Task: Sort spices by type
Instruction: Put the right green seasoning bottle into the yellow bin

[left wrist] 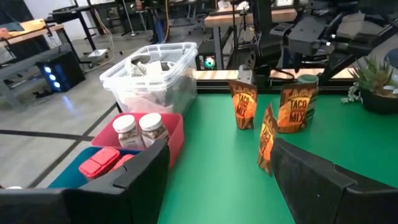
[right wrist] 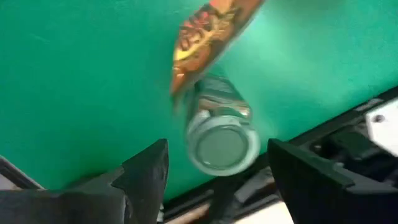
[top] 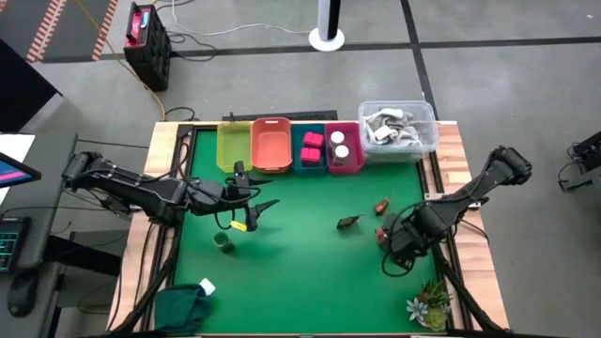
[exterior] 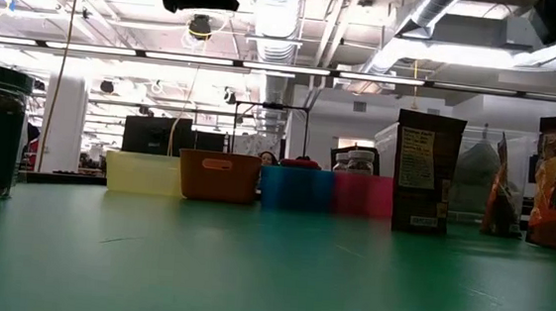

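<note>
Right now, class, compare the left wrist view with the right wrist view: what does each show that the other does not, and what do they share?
Only the left wrist view shows the pink bin holding two white-capped jars, the blue bin with red packets, the clear tub and three standing taco mix pouches.

Only the right wrist view looks straight down on a green jar, with the right gripper open above it.

Both show the green table, an orange pouch and that arm's own open fingers; the left gripper holds nothing.

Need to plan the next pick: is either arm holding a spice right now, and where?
Nothing is held. The left gripper and right gripper are both open; a green jar sits beyond the right fingers, ungrasped.
</note>
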